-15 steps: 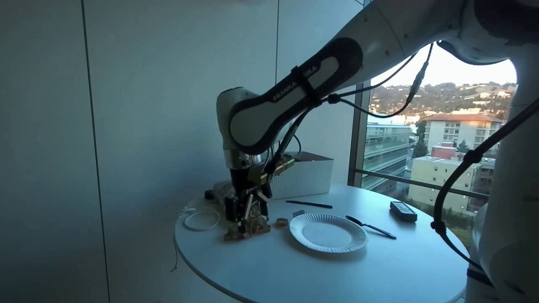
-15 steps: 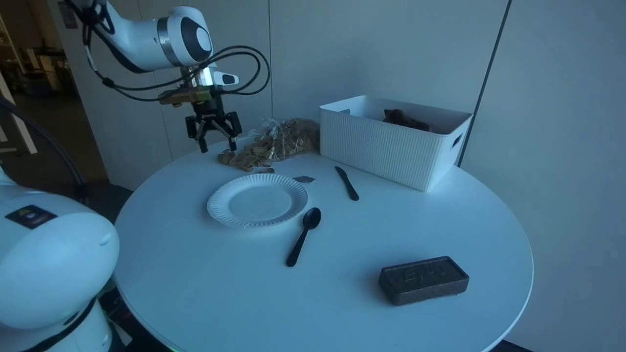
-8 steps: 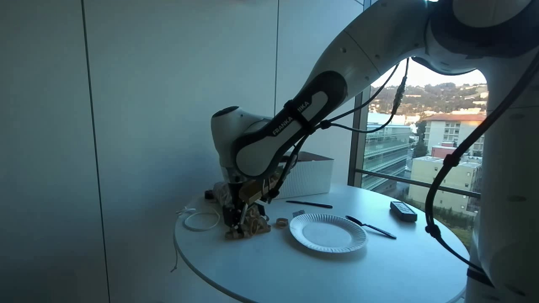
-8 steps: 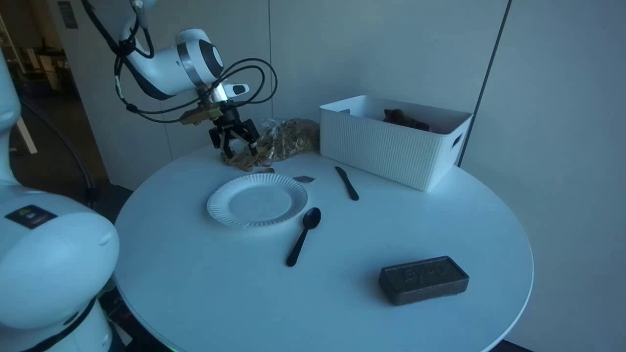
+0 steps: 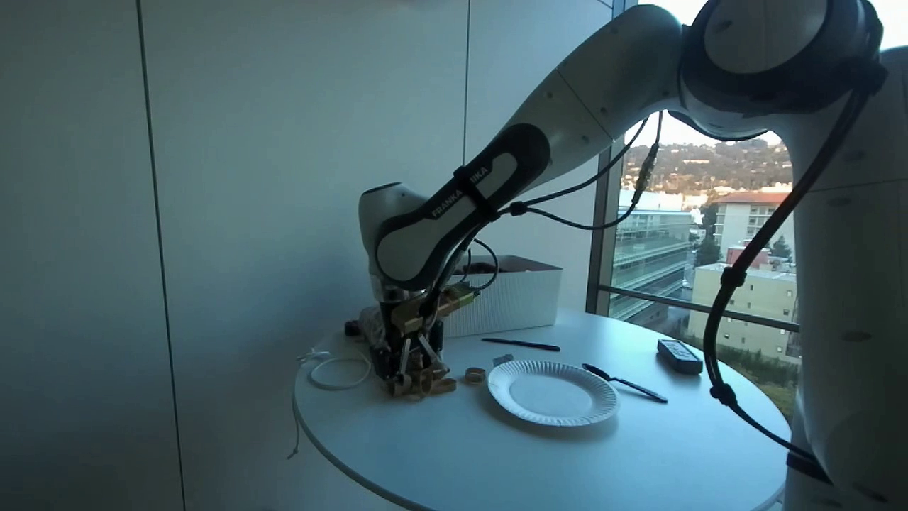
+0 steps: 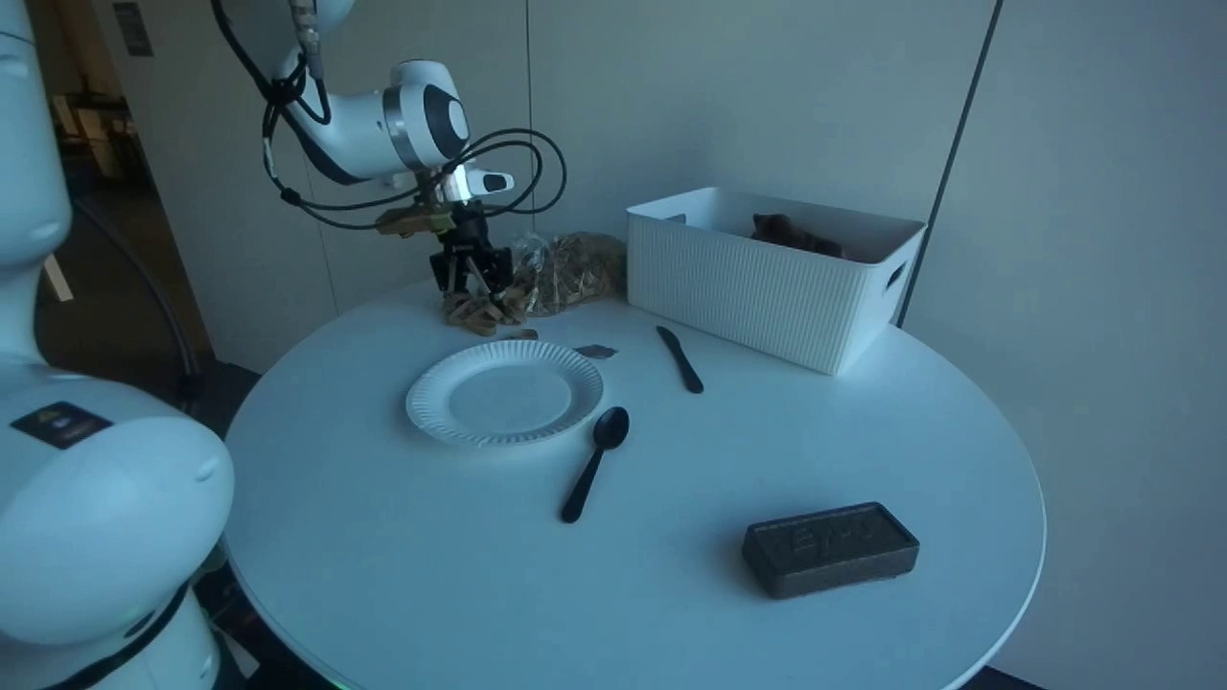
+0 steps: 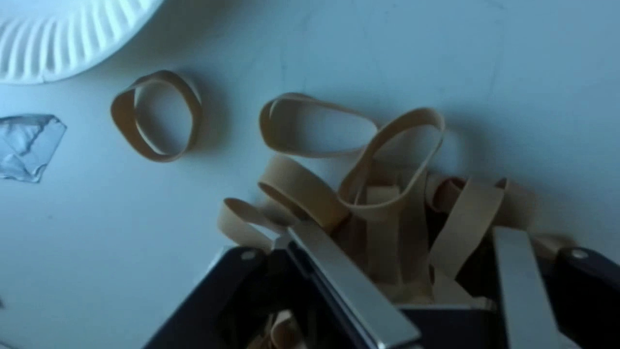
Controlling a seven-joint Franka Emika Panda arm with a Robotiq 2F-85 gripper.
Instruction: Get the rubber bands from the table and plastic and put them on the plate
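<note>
A pile of tan rubber bands (image 6: 472,316) lies on the table beside the clear plastic bag (image 6: 587,268) of more bands. The pile is in the lower middle of the wrist view (image 7: 310,194). One loose band (image 7: 125,114) lies apart, between pile and plate; it also shows in an exterior view (image 5: 475,381). The white paper plate (image 5: 553,394) holds nothing and shows in both exterior views (image 6: 508,395). My gripper (image 6: 474,292) points down into the pile. In the wrist view its fingers (image 7: 402,252) stand apart with several bands between them. The fingertips are hidden among the bands.
A white ribbed box (image 6: 748,287) stands behind. A black knife (image 6: 681,359), a black spoon (image 6: 594,465) and a dark eraser block (image 6: 830,549) lie on the table. A grey scrap (image 7: 26,145) lies near the plate. A white cord loop (image 5: 340,372) lies at the table edge.
My gripper has come down into the band pile and moved toward the plastic bag. It has turned upright after a tilt. Some bands in the pile have shifted.
</note>
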